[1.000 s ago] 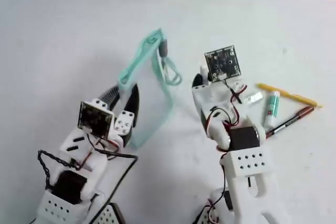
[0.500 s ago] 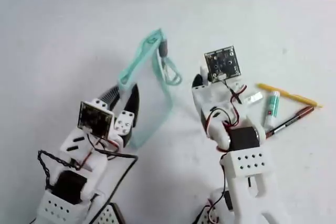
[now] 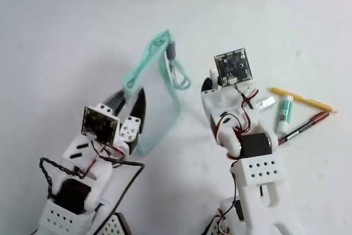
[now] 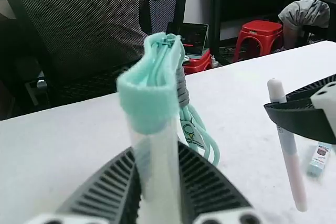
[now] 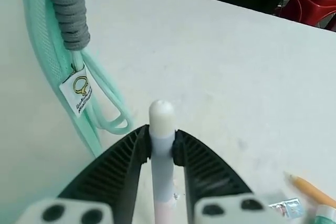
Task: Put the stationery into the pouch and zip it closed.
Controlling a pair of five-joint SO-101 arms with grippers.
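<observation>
A mint-green mesh pouch (image 3: pixel 155 89) stands on edge on the white table, and my left gripper (image 3: pixel 132 102) is shut on its near end. The left wrist view has the pouch (image 4: pixel 152 103) rising between the black fingers (image 4: pixel 202 182), its zipper edge upward and its cord loop hanging behind. My right gripper (image 3: pixel 208 83) sits just right of the pouch, shut on a white pen (image 5: pixel 161 129) that points up between its fingers. That pen (image 4: pixel 287 145) hangs to one side of the pouch in the left wrist view. A yellow pencil (image 3: pixel 301 99), a green-and-white tube (image 3: pixel 284 113) and a dark red pen (image 3: pixel 303 127) lie to the right.
A small pale eraser-like piece (image 3: pixel 266 102) lies beside the right arm. The pouch's mint cord loop (image 3: pixel 179 78) with a grey wrap (image 5: pixel 70 3) trails toward the right gripper. Bare table (image 3: pixel 71 42) spreads to the far left and back. Cables run at the left arm's base.
</observation>
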